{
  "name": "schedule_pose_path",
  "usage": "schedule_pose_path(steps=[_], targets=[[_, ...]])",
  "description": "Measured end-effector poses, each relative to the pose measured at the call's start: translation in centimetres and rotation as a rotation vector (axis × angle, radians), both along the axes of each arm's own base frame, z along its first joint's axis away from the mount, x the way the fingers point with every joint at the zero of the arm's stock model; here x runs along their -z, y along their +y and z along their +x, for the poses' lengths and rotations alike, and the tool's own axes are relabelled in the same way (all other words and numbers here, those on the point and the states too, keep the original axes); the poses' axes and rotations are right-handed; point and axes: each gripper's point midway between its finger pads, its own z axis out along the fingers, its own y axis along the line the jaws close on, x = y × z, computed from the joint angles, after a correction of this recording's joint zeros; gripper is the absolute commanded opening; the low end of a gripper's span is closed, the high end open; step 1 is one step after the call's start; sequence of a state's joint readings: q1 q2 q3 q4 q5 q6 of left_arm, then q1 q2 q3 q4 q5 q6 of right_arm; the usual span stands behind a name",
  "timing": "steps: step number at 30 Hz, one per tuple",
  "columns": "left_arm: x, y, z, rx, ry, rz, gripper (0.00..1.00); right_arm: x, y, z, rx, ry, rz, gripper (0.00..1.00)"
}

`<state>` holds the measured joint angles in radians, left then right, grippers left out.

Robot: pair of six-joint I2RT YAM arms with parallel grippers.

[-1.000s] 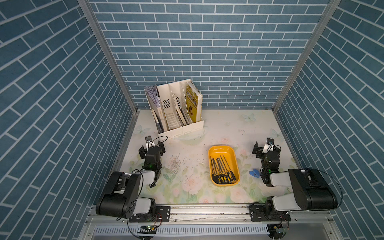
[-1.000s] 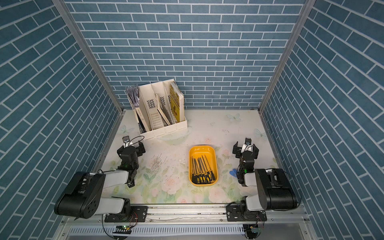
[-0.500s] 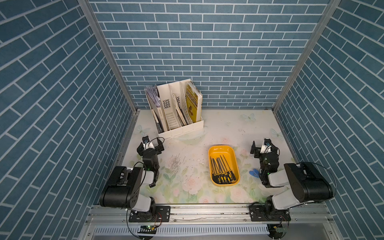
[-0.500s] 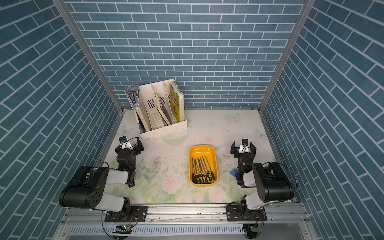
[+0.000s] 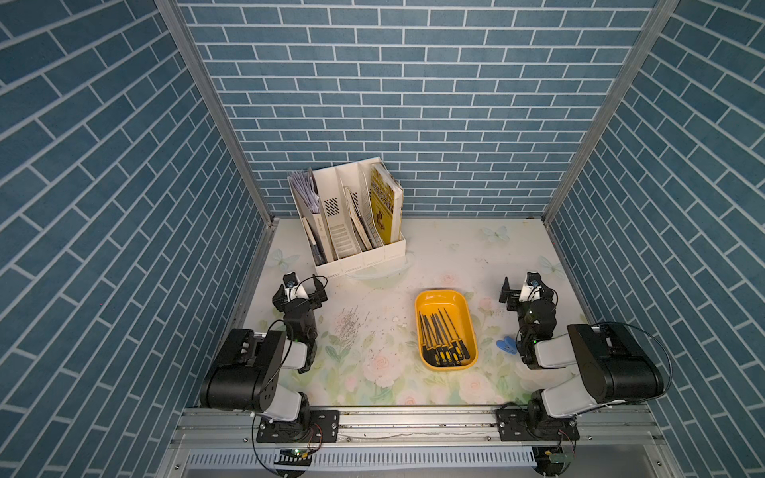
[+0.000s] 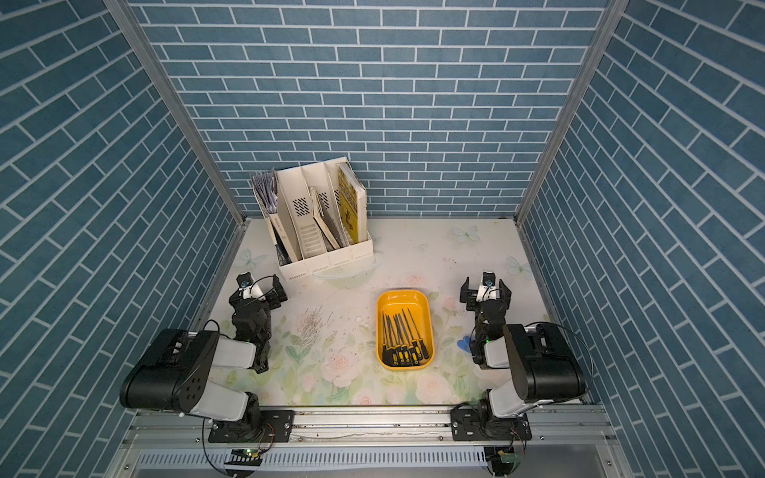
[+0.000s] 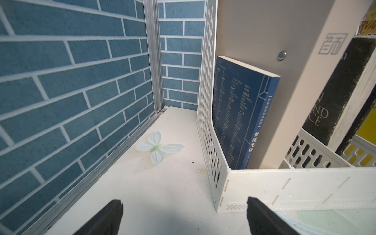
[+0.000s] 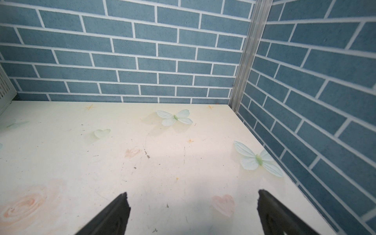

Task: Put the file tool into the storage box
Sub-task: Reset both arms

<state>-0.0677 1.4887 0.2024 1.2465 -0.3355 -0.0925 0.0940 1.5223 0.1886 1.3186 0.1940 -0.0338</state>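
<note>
The storage box [image 5: 441, 299] is a shallow orange-yellow tray on the floral table, right of the middle in both top views [image 6: 403, 299]. Several file tools [image 5: 439, 336] with black handles lie side by side inside it [image 6: 400, 334]. My left gripper [image 5: 299, 291] is open and empty near the left wall, well apart from the tray; in the left wrist view its fingers [image 7: 183, 203] frame bare table. My right gripper [image 5: 525, 292] is open and empty to the right of the tray, and its fingers [image 8: 192, 198] stand wide over bare table.
A white magazine organizer [image 5: 352, 231] with books stands at the back left, its corner close in front of the left gripper [image 7: 284, 183]. A small blue object [image 5: 506, 344] lies beside the right arm. Grey specks [image 5: 350, 327] lie left of the tray. Brick walls enclose three sides.
Both arms have shifted their elbows and settled. The two grippers drifted slightly to the left. The tray and the files have not moved.
</note>
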Motion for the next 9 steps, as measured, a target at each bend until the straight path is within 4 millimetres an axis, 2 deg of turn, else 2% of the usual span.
schedule_pose_path(steps=[9], targets=[[-0.02,0.0,0.0,0.0,-0.001,0.0,1.0,0.19,-0.09,0.09,-0.007,0.01,0.002,1.0]])
